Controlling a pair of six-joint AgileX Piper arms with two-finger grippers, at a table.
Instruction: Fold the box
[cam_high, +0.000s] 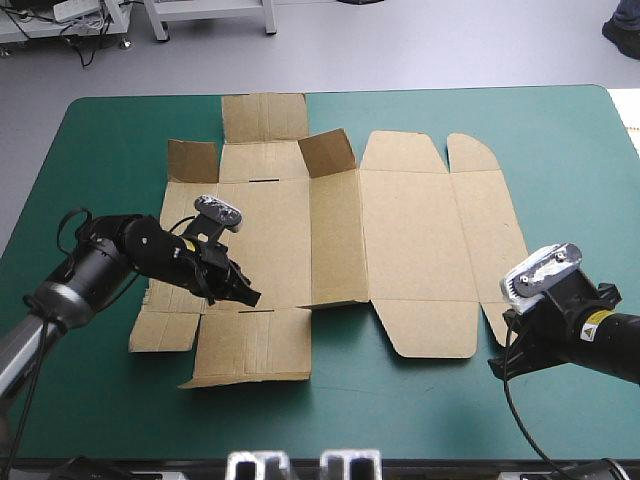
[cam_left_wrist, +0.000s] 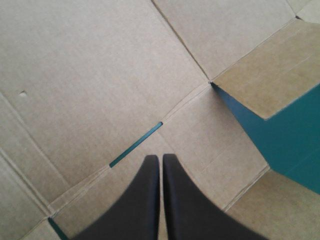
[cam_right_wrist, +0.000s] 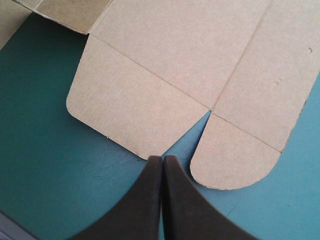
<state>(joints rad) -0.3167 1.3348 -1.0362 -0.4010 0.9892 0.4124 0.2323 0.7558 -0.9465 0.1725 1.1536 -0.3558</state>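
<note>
Left claw (cam_left_wrist: 161, 159) closed over box (cam_left_wrist: 100, 75); outline cut off — wrist view.

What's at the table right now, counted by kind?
Box: 1, brown, mostly flat
Claws: 2, the left claw over the box and the right claw beside its rounded flaps, both shut
Total: 3
</note>
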